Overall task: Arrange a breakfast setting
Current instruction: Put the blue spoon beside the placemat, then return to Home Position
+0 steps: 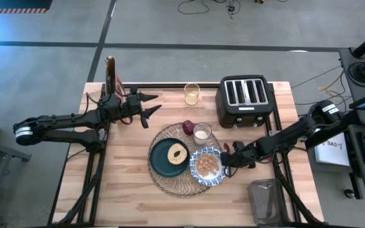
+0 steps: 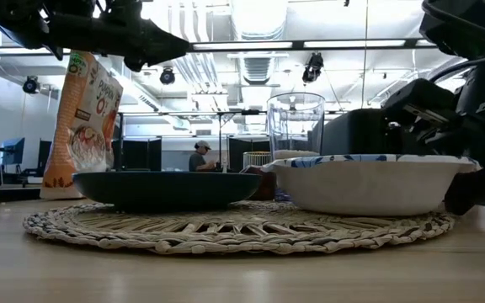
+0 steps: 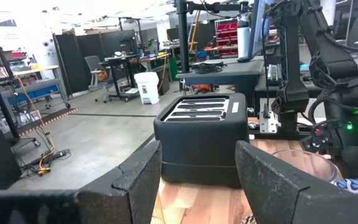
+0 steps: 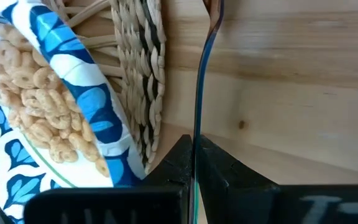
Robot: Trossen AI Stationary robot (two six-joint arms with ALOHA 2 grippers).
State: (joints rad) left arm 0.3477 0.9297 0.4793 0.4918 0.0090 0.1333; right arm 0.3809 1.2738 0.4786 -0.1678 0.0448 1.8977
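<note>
Wicker placemat (image 1: 170, 180) already carries the teal plate (image 1: 160, 161) with its bread ring (image 1: 177, 153), the cereal-filled bowl (image 1: 206, 166), the glass (image 1: 201, 132) and the red fruit (image 1: 188, 127). Right gripper (image 1: 225, 158), just beside the bowl, is clenched on a thin utensil (image 4: 199, 93) (probably a spoon), which remains to be laid down. Left gripper (image 1: 149, 109) hangs released, well apart.

Black four-slot toaster (image 1: 244, 101): ahead of the left gripper (image 1: 149, 109), beyond the right gripper (image 1: 225, 157). Cereal bag (image 1: 111, 76): upright, behind the left gripper. Amber-filled glass (image 1: 191, 93): between them. Clear lidded container (image 1: 268, 201): near the right gripper.
</note>
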